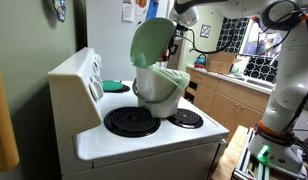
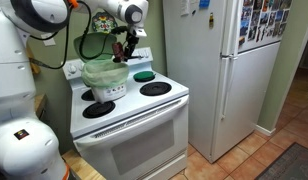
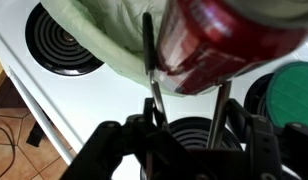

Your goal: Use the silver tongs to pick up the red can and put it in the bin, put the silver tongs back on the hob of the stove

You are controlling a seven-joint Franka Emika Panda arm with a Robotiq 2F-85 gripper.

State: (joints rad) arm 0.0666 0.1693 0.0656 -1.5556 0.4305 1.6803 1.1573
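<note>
While above the hob (image 3: 99, 100), gripper (image 3: 184, 135) opening around silver tongs (image 3: 150, 70) (red can (image 3: 234, 40) between their arms), beside the bin (image 3: 94, 30).

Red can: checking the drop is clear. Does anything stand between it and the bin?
Nothing visible does. The bin has its lid raised, and the can, held in the tongs, is beside its liner.

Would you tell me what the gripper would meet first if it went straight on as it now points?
Probably the hob: the gripper is opening around the silver tongs, which clamp the red can beside the bin. Depth is unclear.
</note>
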